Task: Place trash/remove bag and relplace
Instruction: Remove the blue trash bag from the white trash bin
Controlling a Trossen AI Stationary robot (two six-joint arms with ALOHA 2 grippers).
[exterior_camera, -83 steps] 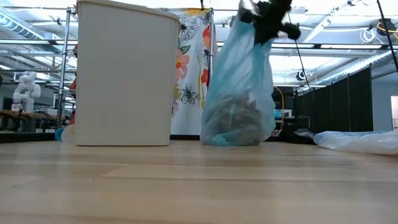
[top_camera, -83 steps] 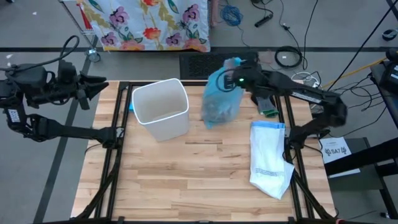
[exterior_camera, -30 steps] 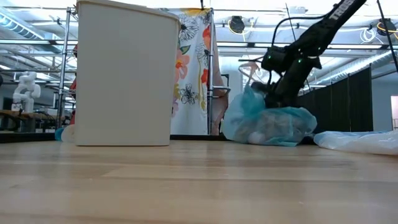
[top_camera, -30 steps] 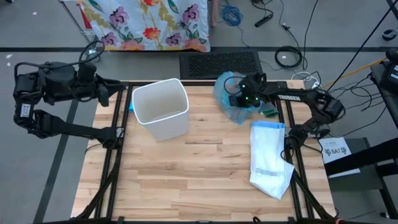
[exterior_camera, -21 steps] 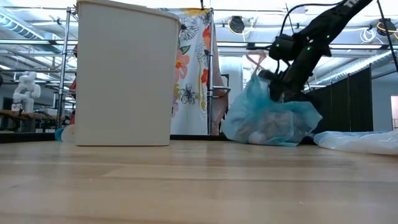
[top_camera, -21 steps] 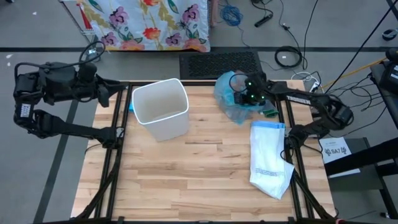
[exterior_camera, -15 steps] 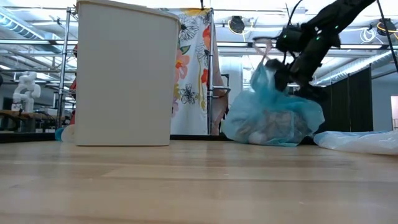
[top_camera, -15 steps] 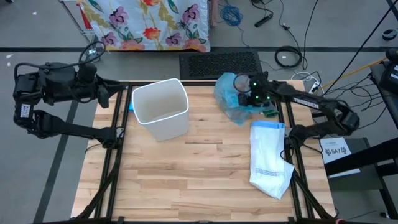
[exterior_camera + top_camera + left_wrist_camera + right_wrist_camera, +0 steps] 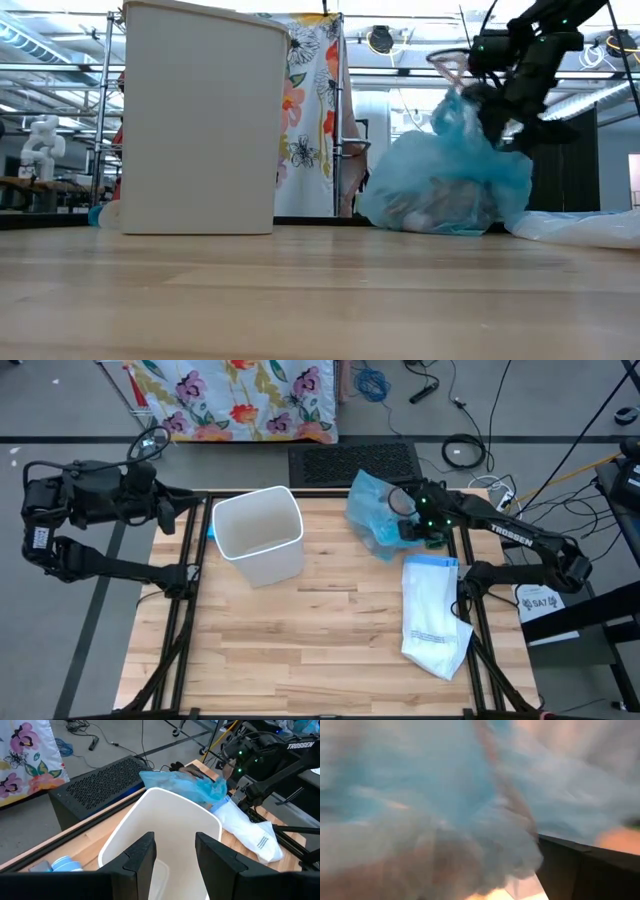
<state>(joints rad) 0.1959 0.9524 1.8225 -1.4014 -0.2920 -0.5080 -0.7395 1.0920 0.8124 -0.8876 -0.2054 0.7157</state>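
Note:
The light-blue bag (image 9: 372, 510) lies slumped on the table's far right part, its filled bottom (image 9: 440, 200) on the wood. The trash shows as pale lumps (image 9: 415, 215) through the plastic. My right gripper (image 9: 412, 528) hangs at the bag's right side, beside its raised top (image 9: 455, 108). Blurred blue plastic (image 9: 420, 795) fills its wrist view, so I cannot tell whether it touches the bag. The white bin (image 9: 258, 535) stands upright at the far left. My left gripper (image 9: 175, 852) waits open beyond the table's far left corner, facing the bin (image 9: 165, 835).
The white replacement bag (image 9: 435, 610) lies flat along the table's right edge. A blue-and-white cylinder (image 9: 65, 865) lies left of the bin. A black grille box (image 9: 350, 460) and a floral cloth (image 9: 240, 395) stand beyond the far edge. Bare wood (image 9: 300, 650) fills the near half.
My right gripper has come down and gone toward the table's right edge. The bag's gathered top has come down and swung right with it, while its filled bottom has stayed on the table.

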